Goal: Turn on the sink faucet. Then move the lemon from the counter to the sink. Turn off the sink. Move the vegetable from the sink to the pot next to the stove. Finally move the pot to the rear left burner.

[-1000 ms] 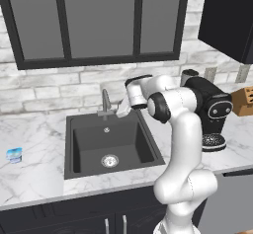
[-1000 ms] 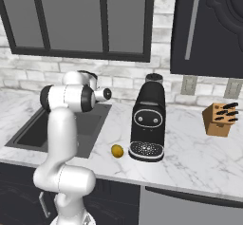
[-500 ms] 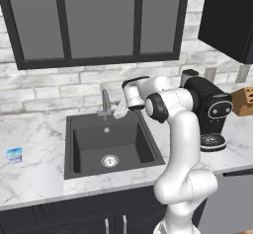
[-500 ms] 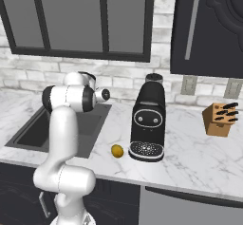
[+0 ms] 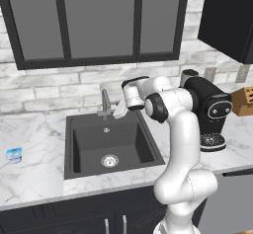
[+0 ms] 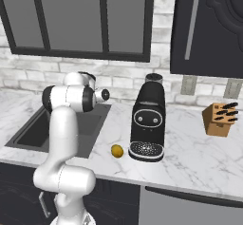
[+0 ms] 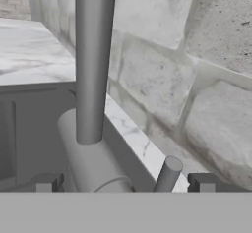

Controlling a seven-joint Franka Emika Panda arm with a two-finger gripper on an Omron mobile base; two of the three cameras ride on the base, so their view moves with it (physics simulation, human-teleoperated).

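The sink faucet (image 5: 105,102) stands at the back rim of the dark sink (image 5: 86,146). In the hand view its spout (image 7: 93,60) rises close in front, and its small lever handle (image 7: 167,174) sits at the lower right. I see no water at the spout's end. My gripper (image 5: 119,112) hangs open just right of the faucet, level with its base. In the hand view my gripper (image 7: 125,184) has nothing between its fingertips (image 7: 47,183). The lemon (image 6: 116,151) lies on the counter (image 6: 190,157), between the sink (image 6: 28,131) and the coffee machine.
A black coffee machine (image 5: 210,114) stands right of the sink, also seen from the other side (image 6: 148,124). A knife block (image 6: 219,118) sits further right. A small blue-and-white cup (image 5: 14,154) rests on the counter left of the sink. Dark cabinets hang overhead.
The arm has crept slightly left, bringing the hand a little closer to the faucet. The jaws stay open and the lemon has not moved.
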